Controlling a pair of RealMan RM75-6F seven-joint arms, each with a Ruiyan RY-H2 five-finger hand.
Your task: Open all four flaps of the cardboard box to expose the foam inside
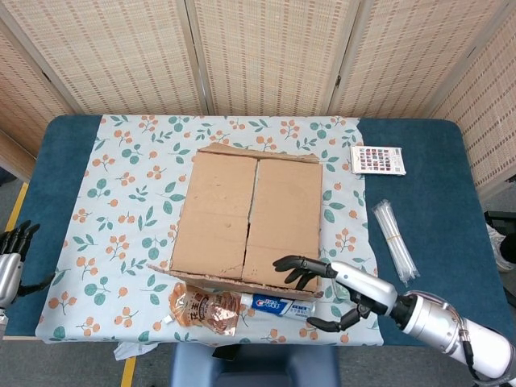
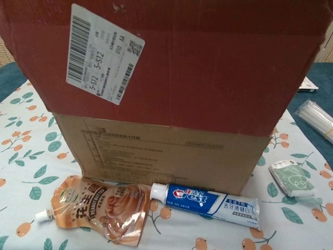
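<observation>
We see our right hand (image 1: 329, 287) at five o'clock, fingers spread and curled loosely, grasping nothing, fingertips at the near edge of the cardboard box (image 1: 250, 214). The box sits mid-table, its red front flap (image 2: 171, 57) swung outward, two inner flaps closed. Our left hand (image 1: 10, 260) hangs at eight o'clock, fingers apart, empty.

I've got woven screen panels (image 1: 266, 52) standing behind the blue tabletop (image 1: 423, 169), a floral cloth (image 1: 129, 185) across it, even light overhead.

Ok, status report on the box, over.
Right hand open at the front flap, folded toward camera. Left hand idle, open. Two inner flaps closed. Toothpaste under the flap.
</observation>
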